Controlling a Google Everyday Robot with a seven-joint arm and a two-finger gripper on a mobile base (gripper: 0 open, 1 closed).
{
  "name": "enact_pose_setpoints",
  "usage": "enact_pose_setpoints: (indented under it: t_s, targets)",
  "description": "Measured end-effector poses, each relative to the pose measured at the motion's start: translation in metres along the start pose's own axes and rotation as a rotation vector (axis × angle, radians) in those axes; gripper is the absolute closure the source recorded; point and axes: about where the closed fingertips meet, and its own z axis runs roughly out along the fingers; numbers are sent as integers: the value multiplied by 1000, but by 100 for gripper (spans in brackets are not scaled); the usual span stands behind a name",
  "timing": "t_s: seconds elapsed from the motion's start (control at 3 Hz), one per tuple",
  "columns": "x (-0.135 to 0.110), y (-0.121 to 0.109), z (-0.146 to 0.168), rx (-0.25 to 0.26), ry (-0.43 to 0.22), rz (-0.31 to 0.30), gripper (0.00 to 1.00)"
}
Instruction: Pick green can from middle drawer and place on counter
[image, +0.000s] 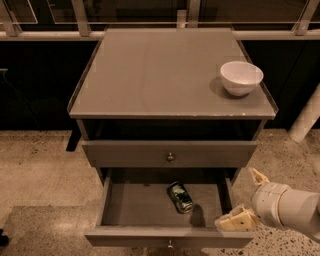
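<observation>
The green can (180, 196) lies on its side inside the open middle drawer (122, 207), right of centre. The drawer is pulled out, its knob (170, 244) at the bottom edge. My gripper (246, 199) is at the lower right, just outside the drawer's right side, to the right of the can and apart from it. Its two cream fingers (235, 220) are spread open and hold nothing. The counter (160, 75) is the grey top of the cabinet above.
A white bowl (241, 77) stands on the counter's right side. The upper drawer front (170, 153) with its knob is closed above the open drawer. A white post (306, 120) stands at the right. Speckled floor surrounds the cabinet.
</observation>
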Motion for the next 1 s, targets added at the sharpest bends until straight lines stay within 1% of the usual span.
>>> enact_pose_setpoints:
  t_s: [0.33,0.67,1.0]
  targets:
    - [18,-16,37,5,3,25,0]
    - [19,-16,42,0,3,28,0]
    - [26,-12,41,12,-18,62,0]
